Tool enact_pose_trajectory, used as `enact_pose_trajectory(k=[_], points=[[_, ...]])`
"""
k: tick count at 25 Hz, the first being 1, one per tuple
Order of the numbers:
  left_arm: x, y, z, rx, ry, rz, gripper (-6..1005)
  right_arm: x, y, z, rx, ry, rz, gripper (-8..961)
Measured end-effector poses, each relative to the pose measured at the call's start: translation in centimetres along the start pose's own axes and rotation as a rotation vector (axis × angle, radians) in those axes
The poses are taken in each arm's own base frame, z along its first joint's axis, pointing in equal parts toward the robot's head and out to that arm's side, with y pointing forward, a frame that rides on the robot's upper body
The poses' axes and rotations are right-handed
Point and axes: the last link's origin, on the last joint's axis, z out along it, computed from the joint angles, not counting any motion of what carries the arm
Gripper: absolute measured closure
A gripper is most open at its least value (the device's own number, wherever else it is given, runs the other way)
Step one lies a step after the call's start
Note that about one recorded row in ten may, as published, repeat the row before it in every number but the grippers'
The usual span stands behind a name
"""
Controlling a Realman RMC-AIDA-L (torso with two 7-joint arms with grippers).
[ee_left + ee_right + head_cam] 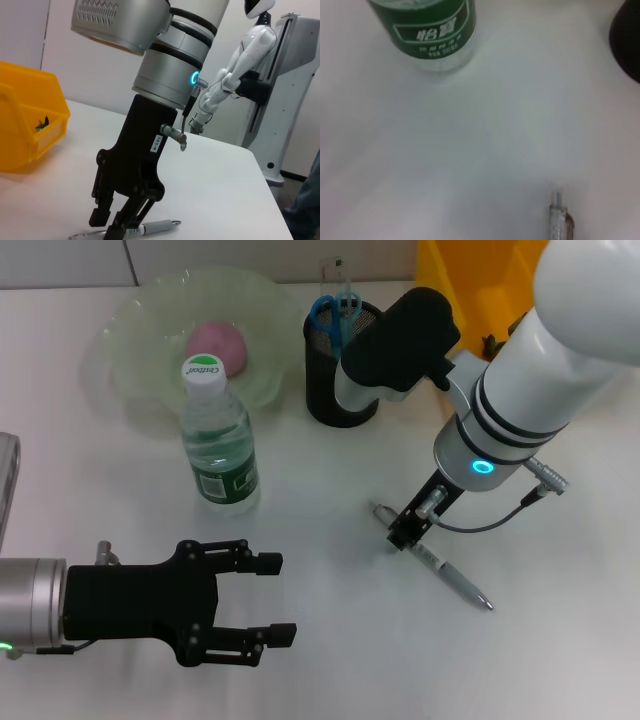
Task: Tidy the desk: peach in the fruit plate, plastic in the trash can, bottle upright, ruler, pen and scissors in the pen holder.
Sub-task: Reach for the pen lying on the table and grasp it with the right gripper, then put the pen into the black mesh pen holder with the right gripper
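A silver pen (452,580) lies flat on the white desk. My right gripper (402,534) is down on its upper end, fingers part open over the pen (157,227) as the left wrist view shows my right gripper (113,225). In the right wrist view only the pen's tip (560,220) appears. The bottle (218,440) stands upright. A pink peach (218,344) rests in the pale green fruit plate (130,330). Blue scissors (330,312) and a clear ruler (338,278) stand in the black mesh pen holder (340,380). My left gripper (283,598) is open, low at the front left.
A yellow bin (465,285) stands behind my right arm, with a small dark scrap (42,124) inside. The bottle's green label (432,27) is well clear of the pen holder's side (627,47). Another robot (250,65) stands beyond the desk.
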Motion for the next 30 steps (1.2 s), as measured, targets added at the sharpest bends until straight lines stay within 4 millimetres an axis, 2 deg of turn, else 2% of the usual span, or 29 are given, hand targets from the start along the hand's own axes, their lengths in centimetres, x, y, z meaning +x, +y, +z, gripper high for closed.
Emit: enact_pose_trajectory(k=[7, 21, 26, 30], points=[[-0.02, 0.01, -0.02, 0.001, 0.001, -0.001, 213, 0.0, 0.01, 0.04, -0.001, 0.003, -0.001, 634], [-0.12, 0.08, -0.06, 0.002, 0.0, -0.003, 213, -0.02, -0.12, 0.5, 0.003, -0.004, -0.003, 635], [-0.19, 0.13, -0.1, 0.003, 0.0, -0.005, 213, 0.14, -0.03, 0.35, -0.005, -0.01, -0.003, 812], [-0.22, 0.15, -0.11, 0.004, 0.0, -0.005, 213, 0.33, 0.06, 0.05, -0.011, -0.028, -0.001, 819]])
